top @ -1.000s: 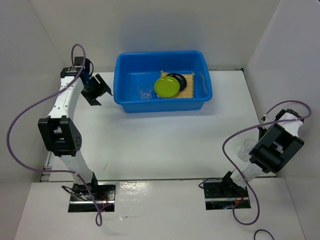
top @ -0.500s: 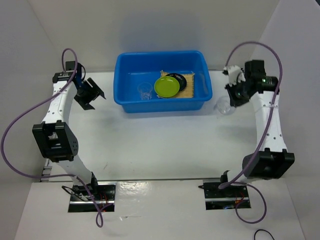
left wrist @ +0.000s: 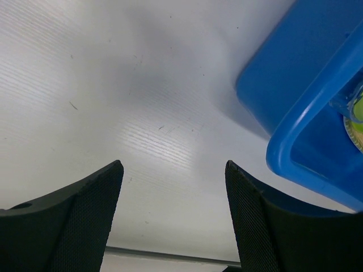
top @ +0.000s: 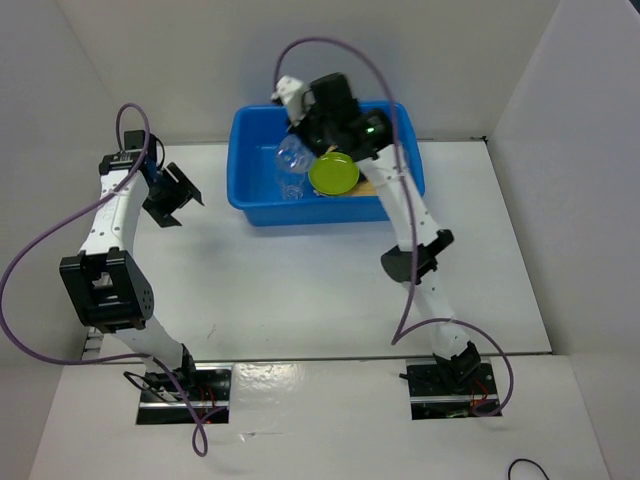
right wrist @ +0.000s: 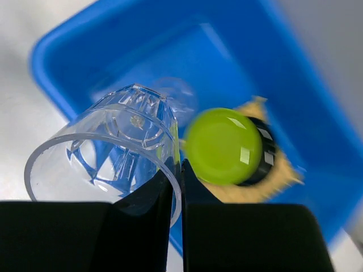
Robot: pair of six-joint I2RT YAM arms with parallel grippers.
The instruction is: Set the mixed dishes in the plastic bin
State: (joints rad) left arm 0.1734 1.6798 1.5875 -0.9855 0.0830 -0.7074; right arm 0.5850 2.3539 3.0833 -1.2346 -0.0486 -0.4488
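The blue plastic bin (top: 320, 211) stands at the back middle. In it lie a lime-green plate (top: 334, 175), a clear cup (top: 291, 186) and a tan mat (top: 371, 186), partly hidden by my right arm. My right gripper (top: 306, 148) is shut on the rim of a second clear cup (top: 291, 155), tilted above the bin's left half. In the right wrist view the held cup (right wrist: 108, 147) sits in the gripper (right wrist: 177, 170) over the bin (right wrist: 142, 39), the green plate (right wrist: 224, 146), black plate (right wrist: 267, 153) and mat (right wrist: 275, 182). My left gripper (top: 172, 197) is open and empty, left of the bin.
The left wrist view shows the open gripper (left wrist: 173, 167) over bare white table with the bin's corner (left wrist: 317, 113) at the right. White walls enclose the table on the left, back and right.
My right arm has swung from the table's right side across to above the bin, carrying the clear cup. My left gripper has drifted slightly left, away from the bin.
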